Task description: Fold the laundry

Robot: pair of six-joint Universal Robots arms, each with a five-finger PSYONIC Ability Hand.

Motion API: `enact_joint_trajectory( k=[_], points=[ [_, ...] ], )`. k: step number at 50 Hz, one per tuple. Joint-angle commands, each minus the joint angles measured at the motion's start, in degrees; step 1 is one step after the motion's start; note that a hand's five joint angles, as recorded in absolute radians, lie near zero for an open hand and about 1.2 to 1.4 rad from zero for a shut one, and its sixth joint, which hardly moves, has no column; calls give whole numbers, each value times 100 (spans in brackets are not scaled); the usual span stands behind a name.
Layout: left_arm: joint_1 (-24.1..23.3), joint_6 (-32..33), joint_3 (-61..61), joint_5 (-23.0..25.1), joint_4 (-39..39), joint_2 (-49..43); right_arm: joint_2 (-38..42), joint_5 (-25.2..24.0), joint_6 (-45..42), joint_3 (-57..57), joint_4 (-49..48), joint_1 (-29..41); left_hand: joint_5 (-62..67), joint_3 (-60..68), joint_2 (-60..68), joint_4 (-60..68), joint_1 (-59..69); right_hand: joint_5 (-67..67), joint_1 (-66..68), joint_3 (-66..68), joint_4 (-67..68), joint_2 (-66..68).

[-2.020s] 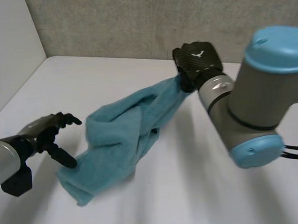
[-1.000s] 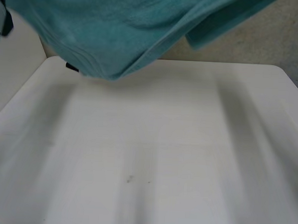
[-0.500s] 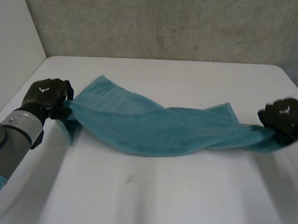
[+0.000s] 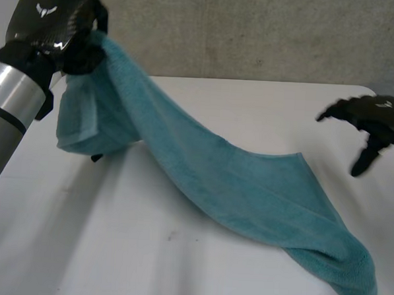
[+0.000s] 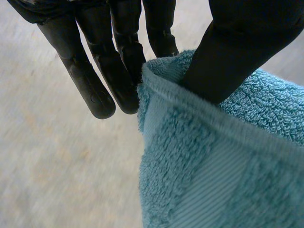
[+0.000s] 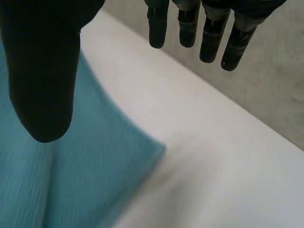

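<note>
A teal towel (image 4: 247,190) trails across the white table (image 4: 144,264) from the far left down to the near right edge. My left hand (image 4: 55,24) is raised at the far left and pinches the towel's upper corner. In the left wrist view the thumb (image 5: 242,52) presses the towel's hem (image 5: 190,118) against the fingers (image 5: 118,71). My right hand (image 4: 370,123) hovers at the right, apart from the towel, with straight spread fingers. In the right wrist view only its thumb (image 6: 42,80) hangs over the towel (image 6: 71,175), and the hand holds nothing.
A grey wall (image 4: 256,31) runs behind the table. The table's right corner (image 4: 368,90) lies near my right hand. Bare table top spreads in front of the towel at the near left.
My left hand has lifted its towel corner high. My right hand has let go of the other end, which dropped to the table at the near right.
</note>
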Motion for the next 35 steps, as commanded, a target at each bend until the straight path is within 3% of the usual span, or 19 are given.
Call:
enact_joint_trajectory(
  k=[1,9,15,19,20,23,24,27,32,35],
  points=[
    [-261,30,145,716,16,487,1062,264,1050,-1133,-335,1100,1572,1165,1128,1147,1394,-356,-187,-225,-332,-251],
    [-305,21,48,1340,25,1120,2609,229,1332,-2619,-406,2208,1572,1165,1128,1147,1394,-356,-187,-225,-332,-251],
    [-305,30,-101,1490,16,1252,3481,159,1314,-3244,-283,2657,1572,1165,1128,1147,1394,-356,-187,-225,-332,-251],
    [-278,48,-189,1499,33,1156,4060,492,1235,-4016,-239,2789,1572,1165,1128,1147,1394,5305,5474,5436,5329,5410],
    [-235,109,-198,1490,42,1077,4122,876,1244,-4470,-317,2772,1572,1165,1128,1147,1394,6630,6800,6762,6654,6736],
    [-173,275,-163,1490,60,832,4114,1720,1323,-5255,-519,2807,1572,1165,1128,1147,1394,6644,6813,6775,6668,6749],
    [-95,433,-93,1482,60,561,4070,2237,1288,-5683,-729,2781,1572,1165,1128,1147,1394,6644,6813,6775,6668,6749],
    [256,811,309,1420,69,16,3747,2934,1323,-6161,-1317,2702,1572,1165,1128,1147,1394,6644,6813,6775,6668,6749],
    [486,1023,1180,1289,60,-689,2885,3077,1341,-5909,-2092,2737,1572,1165,1128,1147,1394,6644,6813,6775,6668,6749],
    [460,1032,2103,683,77,-1138,1927,3033,1341,-4750,-2637,2701,1572,1165,1128,1147,1394,6644,6813,6775,6668,6749]
  ],
)
